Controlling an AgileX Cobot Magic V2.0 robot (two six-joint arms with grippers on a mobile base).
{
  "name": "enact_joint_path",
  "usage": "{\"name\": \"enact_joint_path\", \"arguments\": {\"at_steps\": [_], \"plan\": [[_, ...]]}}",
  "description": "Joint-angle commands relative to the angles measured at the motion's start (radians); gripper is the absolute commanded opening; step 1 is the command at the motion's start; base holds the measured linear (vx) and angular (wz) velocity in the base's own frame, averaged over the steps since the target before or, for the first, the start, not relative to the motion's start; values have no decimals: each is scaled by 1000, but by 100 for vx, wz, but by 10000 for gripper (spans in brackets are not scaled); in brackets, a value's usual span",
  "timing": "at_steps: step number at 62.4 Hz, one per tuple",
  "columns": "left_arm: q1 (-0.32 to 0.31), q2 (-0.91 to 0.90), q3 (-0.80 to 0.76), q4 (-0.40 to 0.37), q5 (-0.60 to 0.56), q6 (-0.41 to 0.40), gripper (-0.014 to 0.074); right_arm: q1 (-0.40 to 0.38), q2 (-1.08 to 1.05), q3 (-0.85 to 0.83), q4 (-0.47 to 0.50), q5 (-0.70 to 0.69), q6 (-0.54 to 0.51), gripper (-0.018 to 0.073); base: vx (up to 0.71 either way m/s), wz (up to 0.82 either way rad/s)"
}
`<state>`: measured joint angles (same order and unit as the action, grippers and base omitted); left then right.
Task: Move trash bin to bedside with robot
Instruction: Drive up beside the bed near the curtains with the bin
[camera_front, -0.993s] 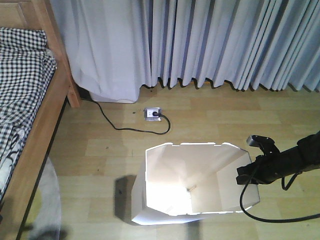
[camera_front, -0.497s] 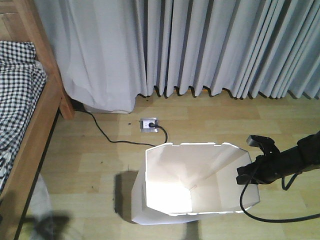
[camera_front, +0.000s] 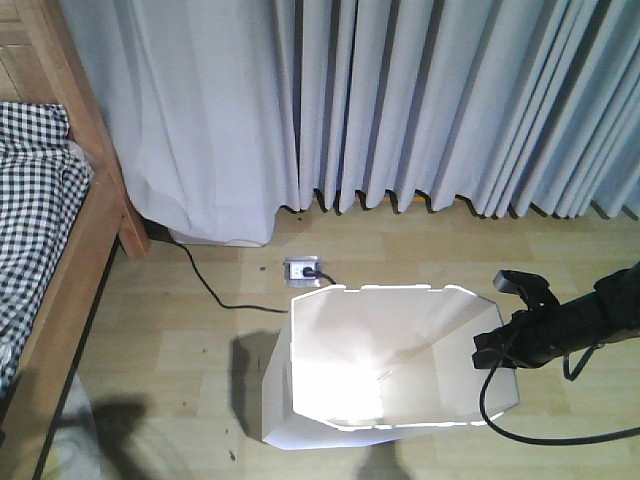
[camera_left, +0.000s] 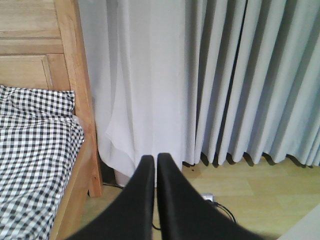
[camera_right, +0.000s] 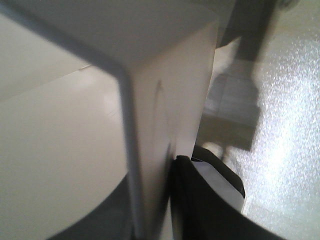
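The floor (camera_front: 200, 300) is pale wood-look plank with a soft sheen. Grey-white curtains (camera_front: 400, 100) hang to it in deep, even pleats along the far wall. At the left stands the bed (camera_front: 75, 290), with a light brown wooden frame and a square corner post. Its bedding (camera_front: 35, 190) is rumpled cloth in small black-and-white checks.

A white socket block (camera_front: 302, 268) lies on the floor below the curtain hem. A thin black cord (camera_front: 205, 285) snakes from it toward the bed's corner post.

The trash bin (camera_front: 350, 350) is out on the open floor, just this side of the socket block and well apart from the bed. It is thin white plastic with an angular, faceted rim bearing small notches. Its flat walls taper to a narrower base, and the inside glows cream under the light.

The right gripper (camera_front: 490, 350), small and black with a cable (camera_front: 500, 425) looping below it, pinches the bin's right-hand wall just under the rim. Up close the wall is a blur with one dark finger outside it.

The left gripper (camera_left: 154, 158) has its two smooth black fingers pressed nearly together on nothing.

The bin's own body hides whether its base touches the floor. The bed is cut off at the left.
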<state>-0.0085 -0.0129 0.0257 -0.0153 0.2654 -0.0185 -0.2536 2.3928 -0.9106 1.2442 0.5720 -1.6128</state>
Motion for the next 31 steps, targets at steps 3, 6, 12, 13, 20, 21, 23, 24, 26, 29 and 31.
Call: {"name": "enact_joint_path", "arguments": {"at_steps": [3, 6, 12, 13, 20, 21, 23, 24, 26, 29, 31], "plan": [[-6, -14, 19, -3, -69, -4, -6, -2, -71, -8, 41, 233, -5, -5, 16, 4], [-6, -14, 19, -3, -69, -4, -6, -2, -71, -8, 41, 233, -5, -5, 15, 3], [-6, -14, 19, -3, -69, -4, -6, -2, -71, -8, 41, 233, -5, -5, 15, 2], [-6, -14, 19, -3, -69, -4, -6, -2, -71, -8, 41, 233, -5, -5, 14, 1], [-6, -14, 19, -3, -69, -4, -6, -2, -71, -8, 41, 233, -5, -5, 14, 1], [-6, -14, 19, -3, -69, -4, -6, -2, -71, -8, 41, 233, -5, -5, 14, 0], [-6, -14, 19, -3, -69, -4, -6, -2, -71, -8, 41, 233, -5, -5, 14, 0], [-6, -14, 19, -3, -69, -4, -6, -2, -71, -8, 41, 233, -5, -5, 14, -1], [-6, -14, 19, -3, -69, -4, -6, -2, -71, -8, 41, 233, -5, -5, 14, -1], [-6, -14, 19, -3, -69, -4, -6, -2, -71, -8, 41, 233, -5, -5, 14, -1], [-6, -14, 19, -3, -69, -4, -6, -2, -71, -8, 41, 233, -5, -5, 14, 0]]}}
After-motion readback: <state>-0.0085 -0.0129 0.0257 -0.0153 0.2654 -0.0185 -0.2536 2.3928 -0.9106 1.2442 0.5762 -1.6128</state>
